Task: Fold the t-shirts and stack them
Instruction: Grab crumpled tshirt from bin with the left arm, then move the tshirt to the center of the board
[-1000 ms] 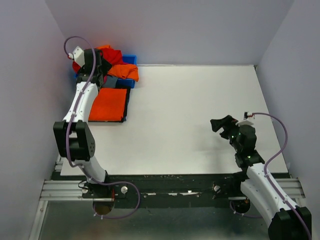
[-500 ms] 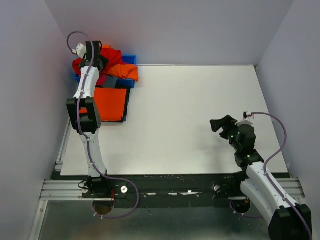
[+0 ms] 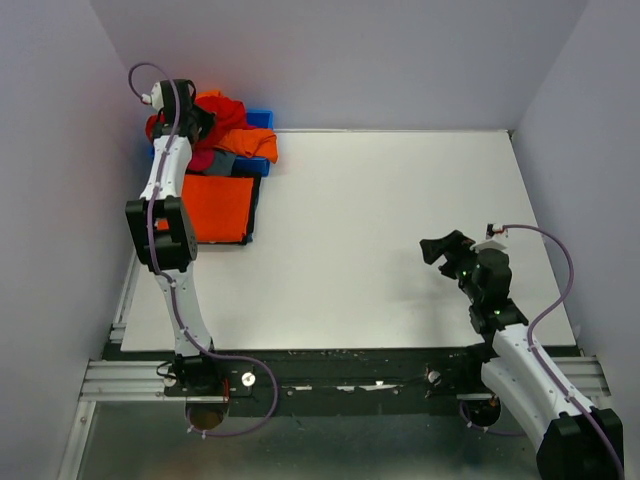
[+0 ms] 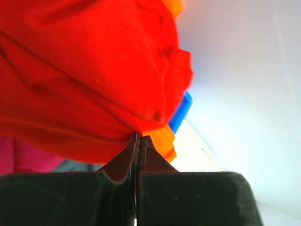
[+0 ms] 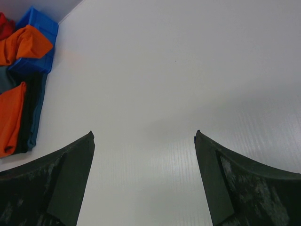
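The left claw (image 4: 139,139) is clenched. Its two dark fingers (image 4: 123,162) are pressed flat together, with a fold of the bright red cloth t-shirt (image 4: 84,70) pinched at their tips. The red shirt bulges up and over the claw in the left wrist view. Just beside the pinch is a lip of an orange cloth t-shirt (image 4: 162,143). Behind it is a corner of the blue plastic bin (image 4: 181,112), and at the lower left a patch of magenta-pink cloth t-shirt (image 4: 19,157).

From above, the left arm reaches to the far left corner of the white counter (image 3: 380,220). The bin there holds a crumpled heap: red on top, orange draped over its right rim, and magenta-pink and a grey cloth t-shirt (image 3: 226,163) at the near side. Just beside the bin, on its near side, a folded orange t-shirt (image 3: 215,207) lies flat on a dark folded garment (image 5: 32,113), whose edge shows along its right side.

The right claw (image 5: 143,134) is released, its fingers wide apart with nothing between them. It hangs over the counter's right part, well apart from the bin and the folded pile.
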You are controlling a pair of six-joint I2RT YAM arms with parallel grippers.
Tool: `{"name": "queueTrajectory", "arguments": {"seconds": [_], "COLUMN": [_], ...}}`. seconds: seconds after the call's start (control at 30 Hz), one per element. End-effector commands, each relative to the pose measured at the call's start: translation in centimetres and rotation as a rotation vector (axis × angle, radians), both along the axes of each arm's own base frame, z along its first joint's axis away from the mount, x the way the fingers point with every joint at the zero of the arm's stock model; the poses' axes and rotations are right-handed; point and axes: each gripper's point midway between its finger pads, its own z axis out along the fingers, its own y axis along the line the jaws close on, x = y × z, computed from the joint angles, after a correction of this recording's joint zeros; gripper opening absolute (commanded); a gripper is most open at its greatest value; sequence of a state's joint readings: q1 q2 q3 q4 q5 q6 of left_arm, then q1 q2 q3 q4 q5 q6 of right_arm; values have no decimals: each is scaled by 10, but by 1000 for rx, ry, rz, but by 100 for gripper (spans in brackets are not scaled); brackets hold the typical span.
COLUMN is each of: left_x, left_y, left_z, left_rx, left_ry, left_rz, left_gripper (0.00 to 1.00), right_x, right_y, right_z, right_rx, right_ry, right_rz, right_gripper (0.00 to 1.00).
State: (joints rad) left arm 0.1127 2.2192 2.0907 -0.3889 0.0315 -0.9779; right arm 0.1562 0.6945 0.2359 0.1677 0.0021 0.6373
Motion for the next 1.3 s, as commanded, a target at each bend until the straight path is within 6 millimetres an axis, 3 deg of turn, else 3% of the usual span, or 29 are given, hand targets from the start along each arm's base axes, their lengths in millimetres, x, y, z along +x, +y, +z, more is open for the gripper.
{"name": "queueTrajectory", "arguments": {"seconds": [0.0, 0.1, 0.2, 0.33, 0.43, 0.53, 0.63, 0.7, 0.77, 0.83, 0.87, 0.97, 1.0, 1.1, 1.27], "left_x": [-14, -25, -44, -90, -134, -181, -204, -204, -196, -194, -194, -200, -203, -220, -248], "left_y": [-51, -81, -128, -216, -276, -324, -343, -348, -350, -352, -350, -338, -333, -338, -382], "left_z": [116, 150, 194, 259, 295, 325, 331, 313, 275, 222, 203, 135, 114, 69, 20], "left_rx": [-2, 44, 82, 139, 144, 121, 95, 66, 72, 80, 85, 117, 128, 135, 198], "left_ry": [-252, -306, -391, -536, -632, -727, -750, -713, -637, -541, -512, -398, -363, -309, -263], "left_rz": [-142, -200, -286, -461, -583, -690, -738, -755, -751, -766, -762, -740, -728, -797, -956], "left_gripper": [0, 0, 0, 0, 0, 0, 0, 0, 0, 3, 13, 61, 69, 71, 74], "right_x": [4, 4, 4, 3, 4, 4, 5, 5, 3, 2, 1, -1, -2, 0, 2], "right_y": [3, 3, 2, 2, 2, 2, -4, -6, -9, -14, -16, -22, -23, -21, -18], "right_z": [15, 15, 17, 17, 17, 16, 17, 18, 20, 22, 21, 20, 19, 18, 13], "right_rx": [2, 1, 0, 2, 5, 4, -5, -9, -11, -16, -17, -18, -21, -19, -34], "right_ry": [-44, -41, -49, -52, -50, -44, -44, -47, -52, -58, -55, -58, -54, -46, 0], "right_rz": [16, 15, 11, 10, 11, 10, -23, -33, -49, -75, -89, -119, -125, -115, -98], "right_gripper": [94, 94, 94, 94, 94, 94, 94, 95, 95, 96, 96, 96, 96, 96, 96]}}
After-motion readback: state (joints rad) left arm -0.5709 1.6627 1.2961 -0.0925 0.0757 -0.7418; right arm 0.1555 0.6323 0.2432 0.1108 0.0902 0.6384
